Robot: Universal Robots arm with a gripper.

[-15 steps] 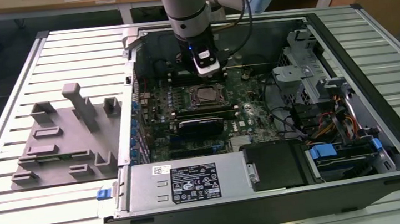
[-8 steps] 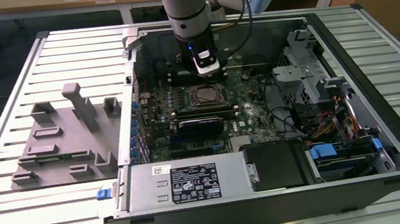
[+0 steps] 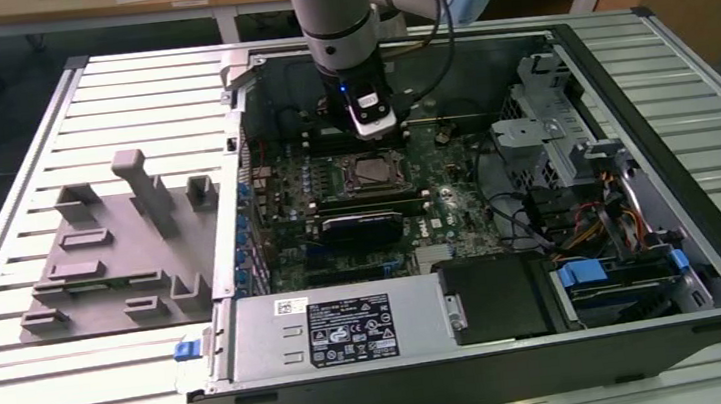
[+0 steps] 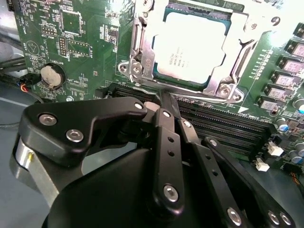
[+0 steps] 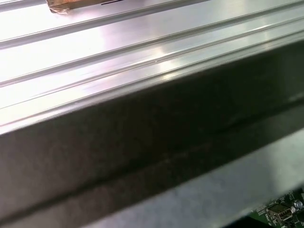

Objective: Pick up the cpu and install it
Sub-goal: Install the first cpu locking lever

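With the cpu [image 4: 190,47] already seated in its socket just ahead of my jaws, which look closed and empty, installation seems nearly done.

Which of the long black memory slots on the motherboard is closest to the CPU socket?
The topmost memory slot in the second wrist view, running right beside the socket's metal frame that holds the cpu; the other slots lie farther away, toward the end effector.

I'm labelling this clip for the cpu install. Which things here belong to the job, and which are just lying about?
Part of the job:
- cpu, sitting in its socket on the motherboard
- gripper, close beside the socket

Just lying about:
- grey fixture tray, outside the case
- power supply
- coin battery
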